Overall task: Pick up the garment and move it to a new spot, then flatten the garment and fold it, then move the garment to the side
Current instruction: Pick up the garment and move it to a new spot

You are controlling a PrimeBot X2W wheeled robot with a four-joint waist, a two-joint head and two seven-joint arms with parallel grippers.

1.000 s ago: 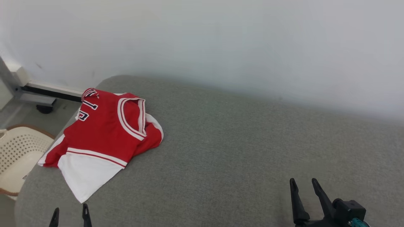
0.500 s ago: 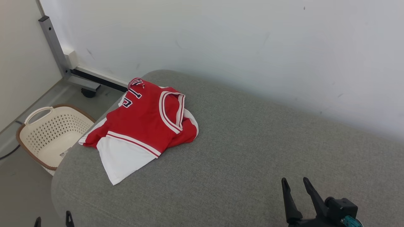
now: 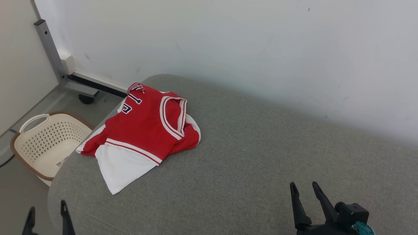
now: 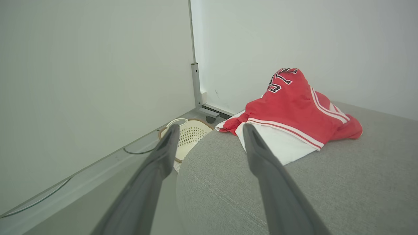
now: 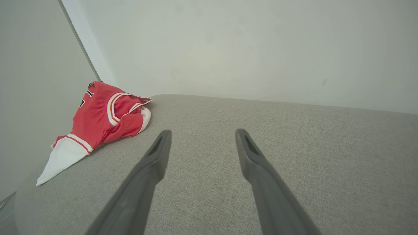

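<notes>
— Where's the garment (image 3: 140,130)?
— Crumpled at the surface's (image 3: 261,147) far-left corner, white hem nearest.
— Nearer arm?
— Left pincer (image 3: 46,206); right pincer (image 3: 303,184) sits well apart. Both gape wide, empty.

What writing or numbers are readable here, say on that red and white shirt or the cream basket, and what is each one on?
"1": probably; a dark, white-edged character lying sideways near the far crumpled edge of the red and white jersey.
Second dark character beside it: partly folded under, perhaps "5" or "C"; cannot tell.
Small sticker inside the cream perforated plastic basket: too small to read.
No other text is readable.
</notes>
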